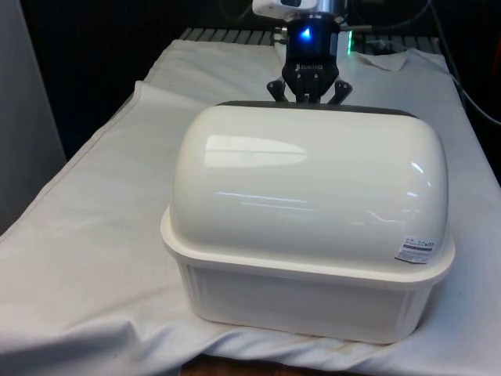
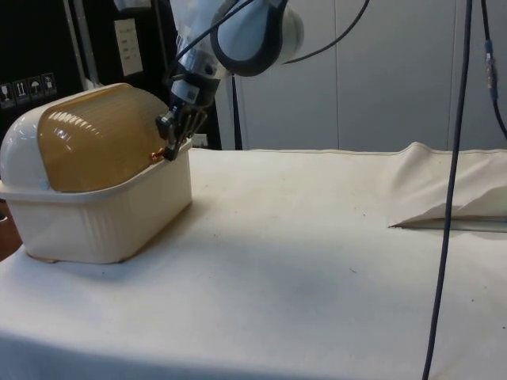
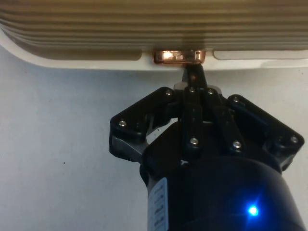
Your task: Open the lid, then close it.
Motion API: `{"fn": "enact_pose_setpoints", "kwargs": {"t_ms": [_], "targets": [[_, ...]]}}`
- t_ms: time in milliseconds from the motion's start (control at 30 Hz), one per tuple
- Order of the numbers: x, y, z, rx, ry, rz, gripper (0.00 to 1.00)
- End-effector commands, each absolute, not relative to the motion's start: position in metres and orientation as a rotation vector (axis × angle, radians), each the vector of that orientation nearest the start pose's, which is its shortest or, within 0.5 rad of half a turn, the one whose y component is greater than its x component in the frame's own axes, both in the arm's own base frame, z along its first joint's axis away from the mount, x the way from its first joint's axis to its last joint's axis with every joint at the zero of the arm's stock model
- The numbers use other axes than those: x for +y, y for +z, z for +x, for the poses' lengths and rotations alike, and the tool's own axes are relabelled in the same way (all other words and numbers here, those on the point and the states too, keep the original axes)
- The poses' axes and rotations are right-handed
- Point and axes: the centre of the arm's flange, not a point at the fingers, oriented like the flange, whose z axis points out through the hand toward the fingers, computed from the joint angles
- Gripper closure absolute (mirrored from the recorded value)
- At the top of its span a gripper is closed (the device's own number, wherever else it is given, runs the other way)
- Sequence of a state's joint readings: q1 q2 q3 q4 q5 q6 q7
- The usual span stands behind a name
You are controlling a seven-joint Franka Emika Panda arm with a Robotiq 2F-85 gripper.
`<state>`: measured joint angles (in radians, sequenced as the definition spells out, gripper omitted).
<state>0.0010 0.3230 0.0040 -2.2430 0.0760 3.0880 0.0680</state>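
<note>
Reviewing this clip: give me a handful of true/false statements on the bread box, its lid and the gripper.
1. The bread box is cream-white. True.
2. The roll-top lid is wide open. False: it is down, closed.
3. The gripper is at the lid's copper handle. True.
4. The gripper's fingers are spread wide apart. False: they are together.
5. The box lies tipped on its side. False: it stands upright on the white cloth.
</note>
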Motion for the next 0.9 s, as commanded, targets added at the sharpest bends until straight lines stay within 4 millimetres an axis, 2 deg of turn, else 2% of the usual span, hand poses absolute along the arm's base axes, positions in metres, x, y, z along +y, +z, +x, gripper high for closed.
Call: {"fn": "enact_pose_setpoints", "kwargs": {"t_ms": [0,367,867], "targets": [[0.000,0.280,0.589,0.212,-0.810,-2.973,1.00],[0.000,0.288,0.593,0.212,-0.835,-2.965,1.00],[-0.002,0.324,0.594,0.207,-0.916,-2.943,1.00]]}}
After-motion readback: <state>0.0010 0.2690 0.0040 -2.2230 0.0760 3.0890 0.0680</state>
